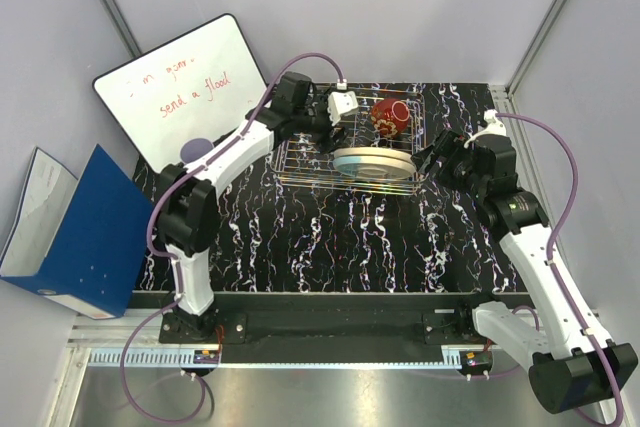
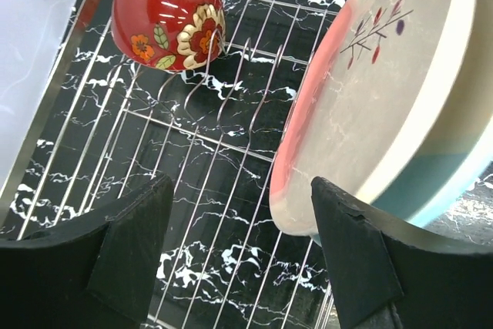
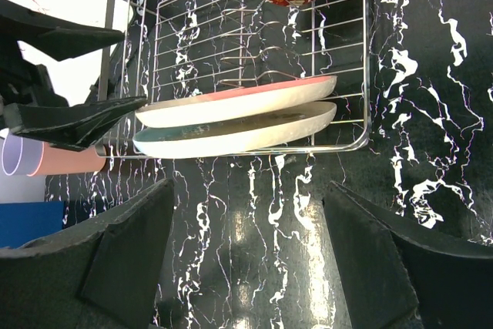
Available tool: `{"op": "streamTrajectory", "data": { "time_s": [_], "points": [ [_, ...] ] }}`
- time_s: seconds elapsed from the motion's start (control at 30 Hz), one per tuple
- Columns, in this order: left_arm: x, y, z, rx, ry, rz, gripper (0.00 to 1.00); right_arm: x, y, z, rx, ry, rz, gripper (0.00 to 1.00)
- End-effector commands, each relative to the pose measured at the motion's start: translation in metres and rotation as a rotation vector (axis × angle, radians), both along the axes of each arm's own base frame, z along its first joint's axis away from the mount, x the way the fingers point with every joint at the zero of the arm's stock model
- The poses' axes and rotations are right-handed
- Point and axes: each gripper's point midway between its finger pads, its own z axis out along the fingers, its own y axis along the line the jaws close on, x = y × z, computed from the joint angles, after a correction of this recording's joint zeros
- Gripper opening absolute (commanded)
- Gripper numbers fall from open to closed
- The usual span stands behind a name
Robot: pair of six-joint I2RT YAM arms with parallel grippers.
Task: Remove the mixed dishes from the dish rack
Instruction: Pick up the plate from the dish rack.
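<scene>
walls (image 1: 400,7): pale grey panels | tabletop (image 1: 330,247): black, white-veined marble | whiteboard (image 1: 180,87): leaning back-left | blue folder (image 1: 90,237): left

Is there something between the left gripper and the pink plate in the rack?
Nothing visible. The open left gripper is right next to the pink plate, with only the wires of the rack beneath. The red bowl sits farther back, to the side.

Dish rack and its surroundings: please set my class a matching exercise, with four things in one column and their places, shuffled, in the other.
1 red bowl
2 pink plate
3 blue plate
4 whiteboard

A outside the dish rack, far left
B rack's far end
C nearest the rack's near wall
D between bowl and other plate

Pairs: 1-B, 2-D, 3-C, 4-A
</scene>
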Motion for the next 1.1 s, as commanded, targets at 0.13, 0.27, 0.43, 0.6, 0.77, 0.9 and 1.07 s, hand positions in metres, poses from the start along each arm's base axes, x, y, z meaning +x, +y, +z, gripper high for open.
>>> {"op": "streamTrajectory", "data": {
  "time_s": [0.13, 0.27, 0.43, 0.6, 0.77, 0.9, 1.07],
  "points": [
    [-0.001, 0.012, 0.056, -0.068, -0.104, 0.003, 0.76, 0.003, 0.005, 0.004, 0.015, -0.023, 0.014, 0.86],
    [-0.010, 0.014, 0.059, -0.078, -0.101, -0.016, 0.76, 0.004, 0.006, 0.004, 0.018, -0.022, 0.016, 0.86],
    [-0.016, 0.015, 0.054, -0.066, -0.095, -0.039, 0.76, 0.004, 0.009, 0.000, 0.031, -0.012, 0.027, 0.86],
    [-0.024, 0.008, 0.051, -0.089, -0.061, -0.085, 0.76, 0.004, 0.008, -0.001, 0.026, -0.013, 0.023, 0.86],
    [-0.029, 0.003, 0.042, -0.086, -0.043, -0.107, 0.76, 0.006, 0.009, -0.004, 0.026, -0.009, 0.024, 0.86],
    [-0.036, -0.002, 0.032, -0.079, -0.026, -0.131, 0.75, 0.007, 0.010, -0.007, 0.030, -0.001, 0.026, 0.86],
    [-0.041, -0.009, 0.014, -0.055, -0.005, -0.150, 0.75, 0.009, 0.011, -0.008, 0.031, -0.002, 0.029, 0.86]
  ]
}}
